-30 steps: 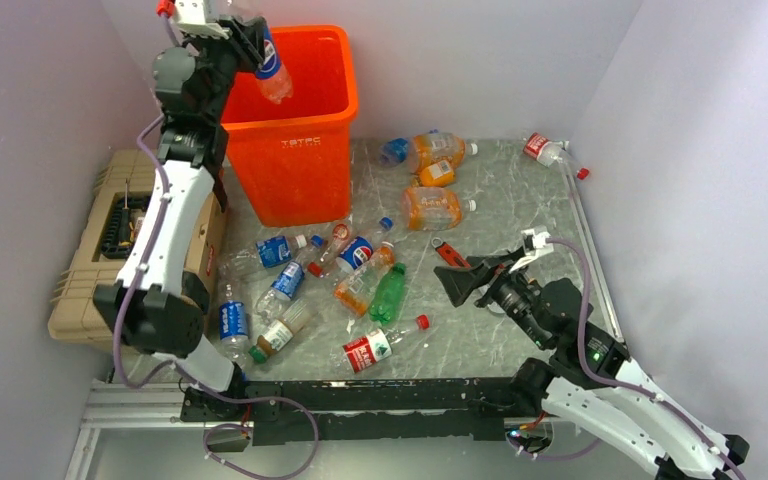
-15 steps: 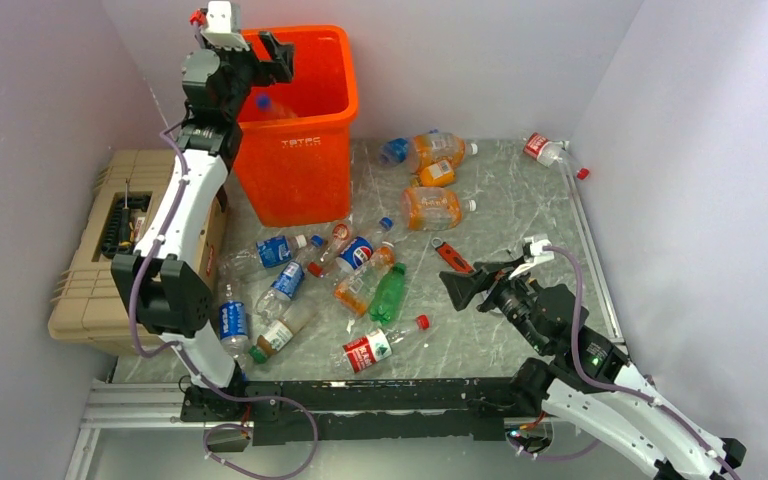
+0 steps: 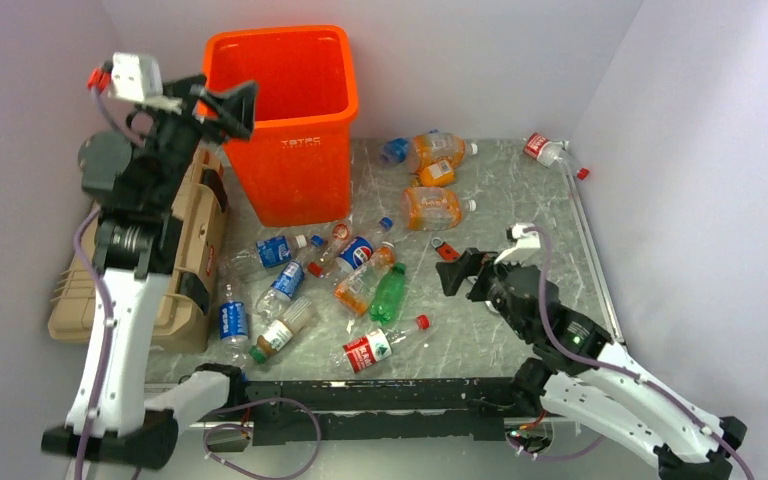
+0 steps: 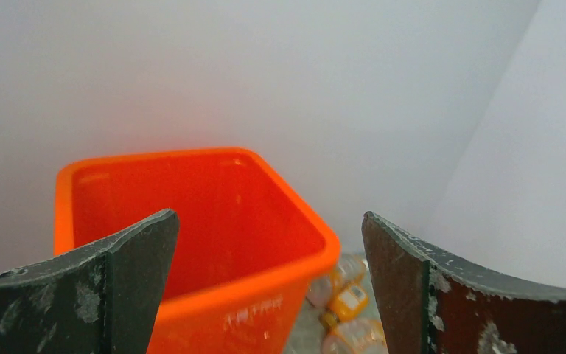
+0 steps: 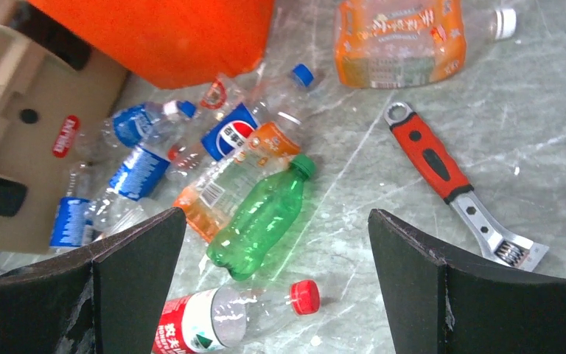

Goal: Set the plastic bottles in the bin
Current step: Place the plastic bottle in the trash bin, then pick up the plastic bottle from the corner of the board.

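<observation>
While my left pincer hangs high by the left side of the orange bin, spread wide with nothing between its fingers, my right pincer hovers low over the counter, equally released and empty. I judge the step in hand to be a fresh pick. In the right wrist view the green bottle lies almost squarely between my fingers, resting against an orange-tinted bottle, with a Pepsi bottle just beyond. A clear red-labelled bottle lies nearer to me, apart from that pile. Most of the plastic bottles lie on the counter, scattered in front of the bin and to its right. I cannot see the bin's floor, so I cannot tell what it holds. The task looks far from done. The next move calls for coming down onto the green bottle and turning my wrist so that the fingers close across its belly rather than along its slanted length. I must also keep clear of the red-handled wrench close by on the right. The bottle looks light and round, so it will likely roll away unless both fingers meet it squarely. After that it needs a high lift to clear the bin's tall rim.
</observation>
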Tool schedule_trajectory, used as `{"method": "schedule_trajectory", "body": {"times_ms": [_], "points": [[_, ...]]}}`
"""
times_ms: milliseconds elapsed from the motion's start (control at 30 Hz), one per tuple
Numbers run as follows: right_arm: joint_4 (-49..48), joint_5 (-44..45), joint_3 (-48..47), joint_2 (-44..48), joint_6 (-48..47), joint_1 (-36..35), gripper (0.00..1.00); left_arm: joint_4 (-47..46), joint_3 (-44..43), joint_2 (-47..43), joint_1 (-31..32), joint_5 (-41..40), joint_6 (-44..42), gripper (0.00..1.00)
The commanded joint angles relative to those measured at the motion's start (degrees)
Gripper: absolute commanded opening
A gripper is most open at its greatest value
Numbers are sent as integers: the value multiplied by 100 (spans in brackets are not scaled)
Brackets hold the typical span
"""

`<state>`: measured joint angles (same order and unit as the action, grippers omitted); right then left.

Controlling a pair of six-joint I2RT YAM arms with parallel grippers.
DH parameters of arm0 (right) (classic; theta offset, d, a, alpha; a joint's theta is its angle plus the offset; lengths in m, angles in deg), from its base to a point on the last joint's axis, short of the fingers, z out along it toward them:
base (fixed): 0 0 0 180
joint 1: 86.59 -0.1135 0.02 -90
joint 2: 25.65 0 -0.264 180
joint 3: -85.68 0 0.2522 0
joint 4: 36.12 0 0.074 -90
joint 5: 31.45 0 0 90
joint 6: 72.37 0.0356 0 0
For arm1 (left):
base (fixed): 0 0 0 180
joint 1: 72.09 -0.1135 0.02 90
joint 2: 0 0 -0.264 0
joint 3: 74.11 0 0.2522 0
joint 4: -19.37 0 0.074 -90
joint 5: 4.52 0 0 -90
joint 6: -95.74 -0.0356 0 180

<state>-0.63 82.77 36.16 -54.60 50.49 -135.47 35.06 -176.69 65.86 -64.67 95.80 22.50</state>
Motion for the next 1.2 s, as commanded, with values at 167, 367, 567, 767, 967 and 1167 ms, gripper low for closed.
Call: {"method": "schedule_trajectory", "body": {"times_ms": [167, 367, 567, 767, 967, 1167], "points": [[1, 462, -481, -1328, 807, 209, 100, 1676, 1935, -1080, 29, 1195, 271, 99], [-788, -923, -112, -1757, 1209, 1172, 100, 1372, 3110, -1165, 370, 2155, 866, 100], [-1183, -2334, 239, -2360, 1564, 1644, 99, 1384, 3653, -1207, 1137, 1826, 336, 100], [-1575, -2975, 1208, -2079, 2318, 1646, 94, 1133, 3943, -1313, 1169, 2170, 584, 99], [-1174, -3105, 1566, -1730, 3016, 1353, 94, 1234, 3949, -1265, 1172, 2111, 836, 99], [-1892, -3073, 2097, -1936, 3808, 980, 93, 1270, 3982, -1234, 1174, 2043, 982, 99]]}}
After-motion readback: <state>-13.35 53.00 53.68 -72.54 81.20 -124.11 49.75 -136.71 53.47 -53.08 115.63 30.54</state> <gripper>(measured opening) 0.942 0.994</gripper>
